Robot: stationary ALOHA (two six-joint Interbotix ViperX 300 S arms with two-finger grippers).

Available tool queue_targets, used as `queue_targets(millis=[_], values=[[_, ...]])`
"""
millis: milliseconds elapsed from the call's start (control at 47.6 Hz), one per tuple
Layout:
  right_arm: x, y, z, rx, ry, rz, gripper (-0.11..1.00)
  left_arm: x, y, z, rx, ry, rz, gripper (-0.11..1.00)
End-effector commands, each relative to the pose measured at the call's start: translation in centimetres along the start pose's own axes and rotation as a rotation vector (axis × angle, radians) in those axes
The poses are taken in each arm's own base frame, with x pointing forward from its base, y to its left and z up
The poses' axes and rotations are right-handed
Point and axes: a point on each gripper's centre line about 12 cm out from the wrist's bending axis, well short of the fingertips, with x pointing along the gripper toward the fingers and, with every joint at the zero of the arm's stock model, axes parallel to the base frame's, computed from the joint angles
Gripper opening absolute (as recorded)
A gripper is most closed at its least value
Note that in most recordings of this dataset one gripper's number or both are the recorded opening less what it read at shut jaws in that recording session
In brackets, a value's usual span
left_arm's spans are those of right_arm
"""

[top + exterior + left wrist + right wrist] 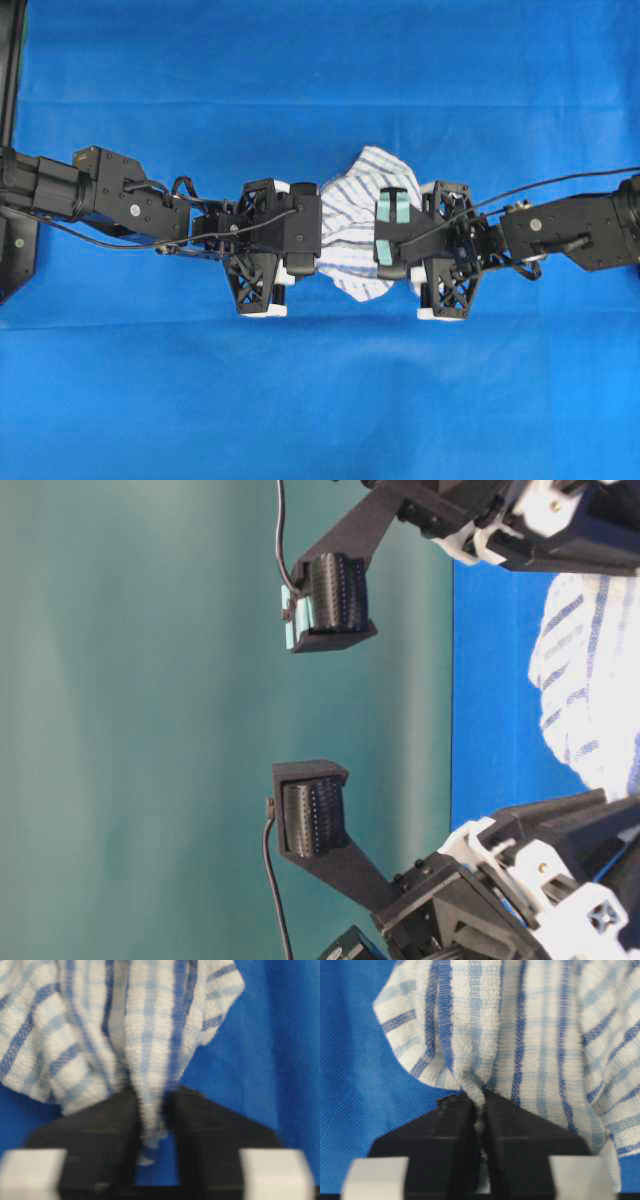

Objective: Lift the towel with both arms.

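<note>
Overhead: I see the towel bunched at centre, left gripper at 9 o'clock, right gripper at 3.
Left wrist: jaws pinch a fold.
Right wrist: same.
Soft, light cloth; I judge 2 opposite edge pinches adequate.

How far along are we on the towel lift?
Done: both tools are shut on the towel, the left tool and the right tool each pinching a fold. In hand: that double grip. Left: the lift; the towel seems to rest on the tablecloth.
</note>
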Motion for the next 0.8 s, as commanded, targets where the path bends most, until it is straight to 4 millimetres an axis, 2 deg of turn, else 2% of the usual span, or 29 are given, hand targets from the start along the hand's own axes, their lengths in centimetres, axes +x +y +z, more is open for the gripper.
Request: queue_targets(millis=[0,42,231,378,546,777], values=[[-0.4,0.2,0.6,-0.007,-0.027,0.006,0.03,-0.4,0.2,0.8,-0.006,-0.026,0.005,0.06],[-0.4,0.2,0.7,-0.007,-0.031,0.008,0.03,-0.4,0.4,0.8,-0.009,-0.026,0.008,0.02],[-0.8,0.3,1.6,0.002,-0.066,0.015,0.03,-1.1,1.0,1.3,-0.021,-0.022,0.019,0.03],[-2.5,0.3,3.4,0.014,-0.109,0.014,0.03,-3.7,1.1,3.3,-0.025,-0.031,0.02,0.03],[-6.0,0.2,6.3,0.023,-0.16,-0.003,0.03,-7.1,1.1,5.7,-0.032,-0.074,0.017,0.03],[-12.3,-0.2,10.3,0.052,-0.187,-0.05,0.03,-12.5,0.9,9.1,-0.035,-0.076,0.01,0.03]])
